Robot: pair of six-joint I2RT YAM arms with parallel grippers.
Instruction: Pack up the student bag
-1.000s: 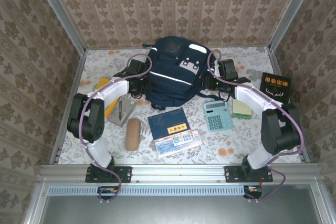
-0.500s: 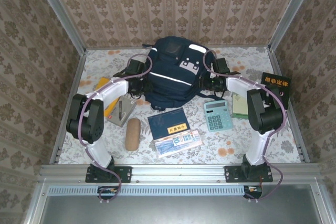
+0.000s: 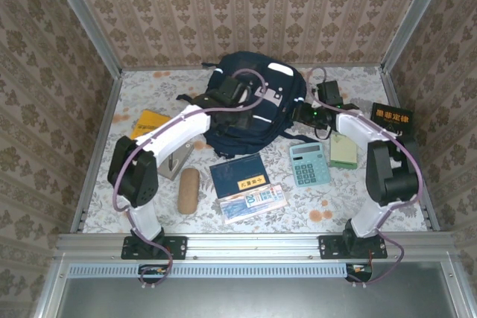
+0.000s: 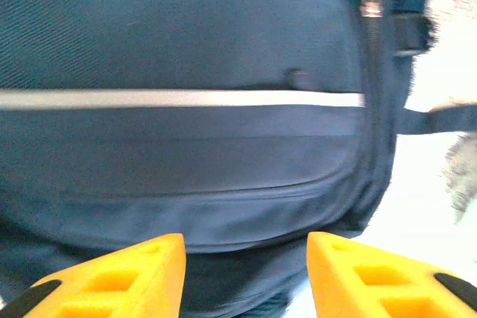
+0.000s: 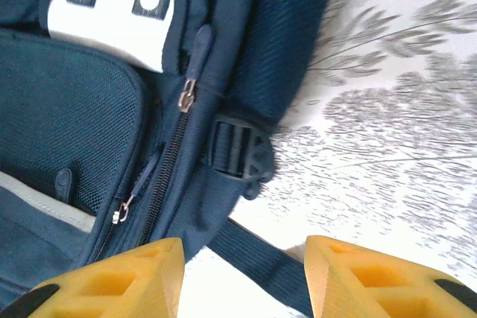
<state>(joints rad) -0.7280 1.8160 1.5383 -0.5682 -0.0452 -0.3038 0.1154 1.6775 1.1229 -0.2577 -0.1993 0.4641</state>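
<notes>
Floral cloth covers the table point(image 3: 358, 206) inside papered walls, and from above the student bag point(image 3: 250, 109) stands at the back centre, much where it was a second ago. The calculator point(image 3: 308, 164), blue booklet point(image 3: 238, 174), card pack point(image 3: 255, 200), brown roll point(image 3: 188, 189), yellow book point(image 3: 147, 122), black book point(image 3: 392, 121) and green pad point(image 3: 343, 151) are all unpacked in front of and beside it. The change is in the arms. The left gripper point(image 3: 232, 99), which a second ago sat against the bag's left flank, has swung up over the bag's front. The right gripper point(image 3: 298, 115) remains at the bag's right side, though its elbow has folded in nearer the black book. At the left wrist, the left gripper point(image 4: 246, 273) has its orange jaws apart with nothing between them. It looks down on the navy front panel point(image 4: 179, 42) and the white stripe point(image 4: 179, 98). At the right wrist, the right gripper point(image 5: 244, 277) is likewise parted and empty. It hangs over the bag's side seam, where the zip pull point(image 5: 188, 94) lies closed beside the black buckle point(image 5: 238, 150), with a strap point(image 5: 257, 258) running under the fingers. Both grippers seem to have let go of the bag's sides. Steadying the bag therefore looks finished, nothing is packed yet, and working the zip open is probably the next job.
</notes>
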